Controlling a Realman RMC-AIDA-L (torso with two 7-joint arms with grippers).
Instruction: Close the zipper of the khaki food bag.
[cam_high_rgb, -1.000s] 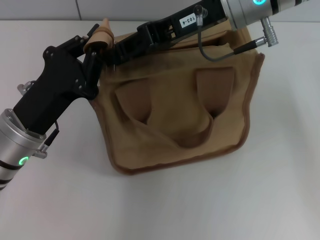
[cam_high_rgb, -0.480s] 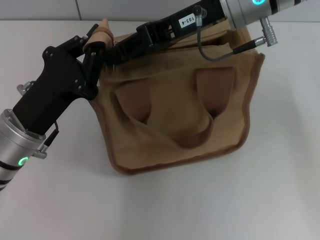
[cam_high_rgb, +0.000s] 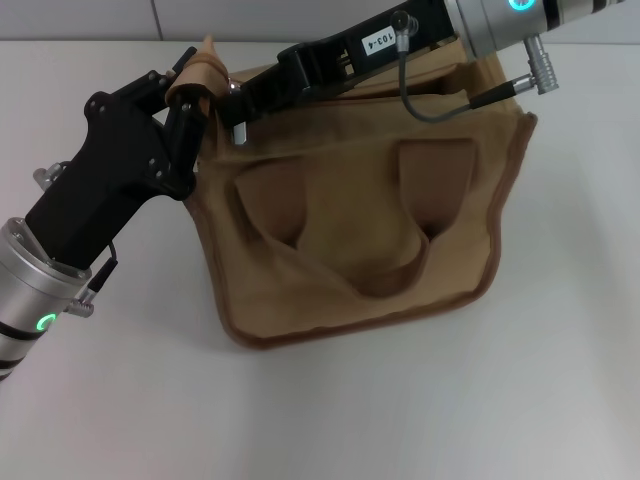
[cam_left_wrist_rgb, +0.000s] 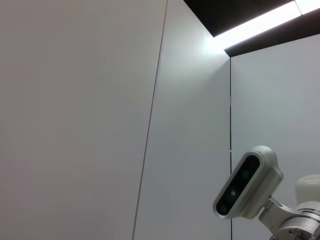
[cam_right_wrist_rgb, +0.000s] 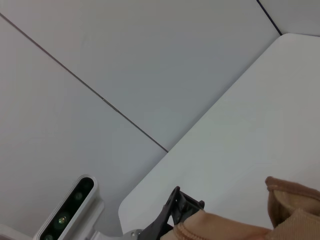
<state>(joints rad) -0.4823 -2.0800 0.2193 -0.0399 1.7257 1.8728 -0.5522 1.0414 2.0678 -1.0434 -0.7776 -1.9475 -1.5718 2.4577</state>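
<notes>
boxy tan canvas khaki food bag (cam_high_rgb: 380, 230) with brownish piping lies on the white worktop (cam_high_rgb: 450, 400), filling the centre and 1 o'clock part of the head view, one wide fabric handle loop flopped over the side facing up. left end effector (cam_high_rgb: 197, 85), black, sits at the bag's 10 o'clock corner, clenched on a pinch of the bag's fabric edge there. right end effector (cam_high_rgb: 236, 108), black, on a long arm coming in from 1 o'clock, lies along the bag's far top edge with its tip just beside the left fingertips. a small silver metal bit (cam_high_rgb: 241, 131), likely the pull tab of the zipper (cam_high_rgb: 241, 131), hangs right under that tip; cannot tell whether the right fingers are clenched on it or released, and the track itself is hidden behind the arm. left wrist view shows grey wall panels, a ceiling light and the right arm's wrist camera (cam_left_wrist_rgb: 247, 183). right wrist view shows wall, a stretch of worktop, tan bag fabric (cam_right_wrist_rgb: 240, 225) and the black left end effector (cam_right_wrist_rgb: 177, 210) against it, left arm's wrist camera at its edge.
</notes>
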